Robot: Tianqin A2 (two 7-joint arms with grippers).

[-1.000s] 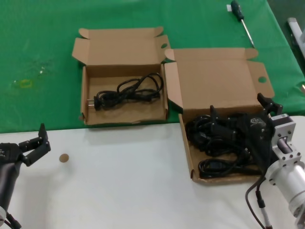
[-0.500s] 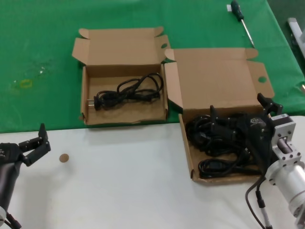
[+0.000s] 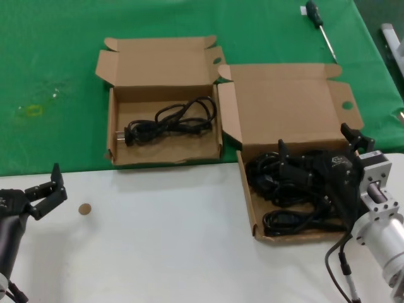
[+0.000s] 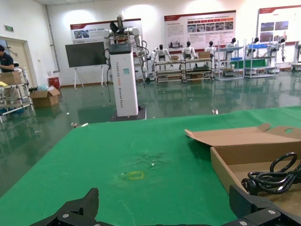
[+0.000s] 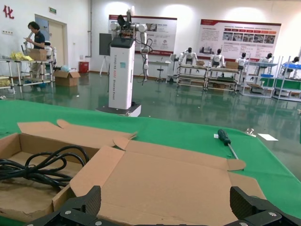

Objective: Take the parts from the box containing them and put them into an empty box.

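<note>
The right gripper (image 3: 319, 165) hovers above the larger cardboard box (image 3: 287, 104), its fingers spread wide and clear above the heap of black cables (image 3: 290, 189) — neither finger has a strand. The smaller cardboard box (image 3: 161, 69) lies right beside the larger one on the green cloth (image 3: 50, 57), toward the robot's left, and already holds 1 coiled black cable (image 3: 167, 120). The left gripper (image 3: 47, 189) hangs parked over the white table (image 3: 170, 252) with its fingers apart, near a small brown disc (image 3: 84, 209).

The main risk, as I judge it, is the tangle: the cables are looped through each other, so closing on 1 strand could drag up 2 or 3 at once, or snag a plug on the box's front wall and pull the light carton along. A loose loop may also slip free during the carry and drop on the cloth beside the boxes. The open lid stands just behind the gripper — a lift that drifts backward could knock it
</note>
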